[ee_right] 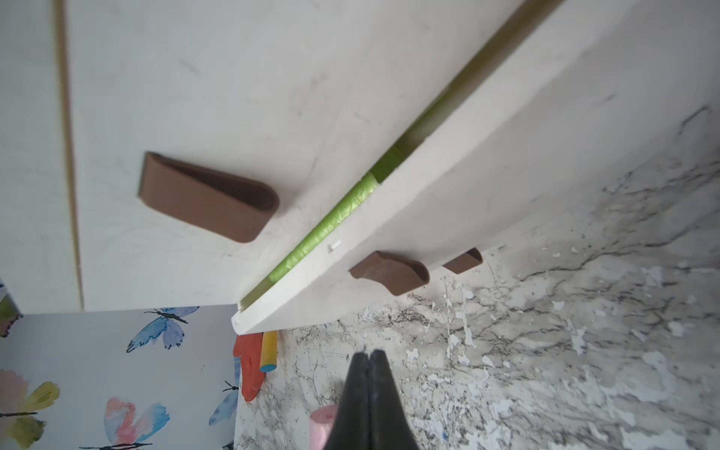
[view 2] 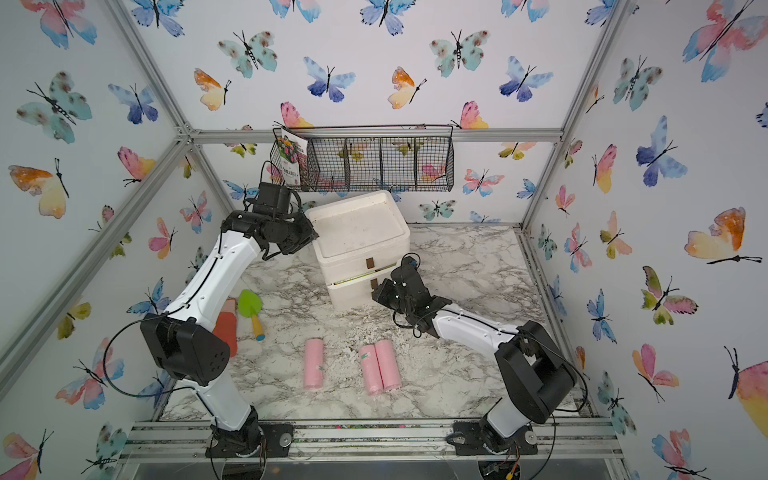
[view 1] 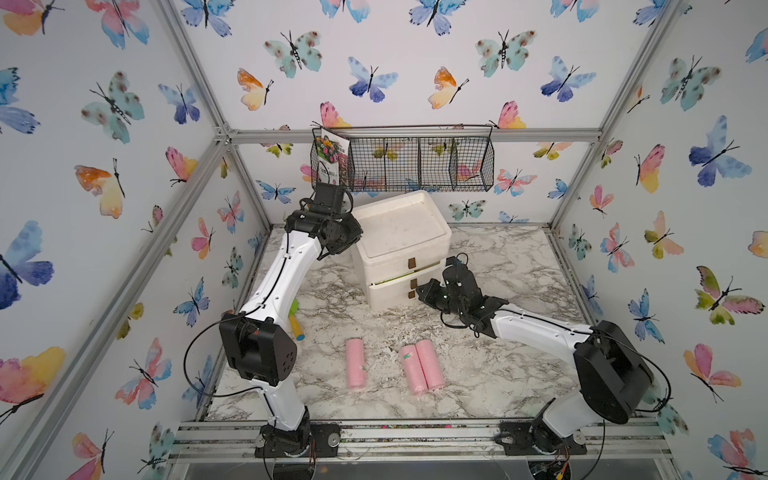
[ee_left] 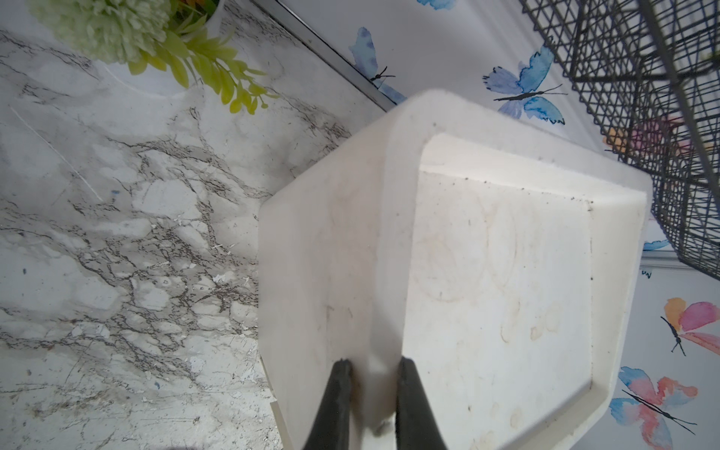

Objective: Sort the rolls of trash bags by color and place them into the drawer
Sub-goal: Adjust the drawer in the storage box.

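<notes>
left gripper [ee_left: 375, 362] pinches the rim of the drawer box [view 1: 399, 226]; right gripper [ee_right: 369, 355], pressed together and empty, faces the slightly open drawer [ee_right: 487, 163].

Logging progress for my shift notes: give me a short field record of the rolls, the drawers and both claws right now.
pink rolls: three on the marble table, one alone, two side by side
green roll: inside the ajar middle drawer
left claw: shut on the top rim of the drawer unit
right claw: shut, empty, close to the drawer fronts
</notes>
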{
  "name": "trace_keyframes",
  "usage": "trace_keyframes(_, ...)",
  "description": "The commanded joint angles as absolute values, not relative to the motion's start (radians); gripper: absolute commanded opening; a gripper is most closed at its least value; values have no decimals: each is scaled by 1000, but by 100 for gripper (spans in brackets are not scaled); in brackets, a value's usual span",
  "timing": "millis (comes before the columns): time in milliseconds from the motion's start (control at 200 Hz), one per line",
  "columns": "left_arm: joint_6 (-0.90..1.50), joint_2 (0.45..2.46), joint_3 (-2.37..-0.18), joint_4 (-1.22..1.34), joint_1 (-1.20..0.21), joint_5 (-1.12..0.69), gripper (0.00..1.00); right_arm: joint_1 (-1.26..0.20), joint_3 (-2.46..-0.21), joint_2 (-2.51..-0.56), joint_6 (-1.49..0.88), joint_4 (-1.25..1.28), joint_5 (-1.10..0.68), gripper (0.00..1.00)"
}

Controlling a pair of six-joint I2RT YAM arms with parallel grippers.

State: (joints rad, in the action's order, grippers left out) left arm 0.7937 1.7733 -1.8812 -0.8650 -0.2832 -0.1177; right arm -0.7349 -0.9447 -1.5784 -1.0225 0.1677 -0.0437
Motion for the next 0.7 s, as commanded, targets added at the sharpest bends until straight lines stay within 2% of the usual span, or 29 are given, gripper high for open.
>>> trace_keyframes(0, 844, 1821, -1884, -736, -313, -182, 0, -735, -960, -1613, -996, 193, -23, 2)
trace_keyframes(696, 878, 1764, -1840, -731, -336, -184, 0, -710, -1170, -1801, -929, 223, -77, 2)
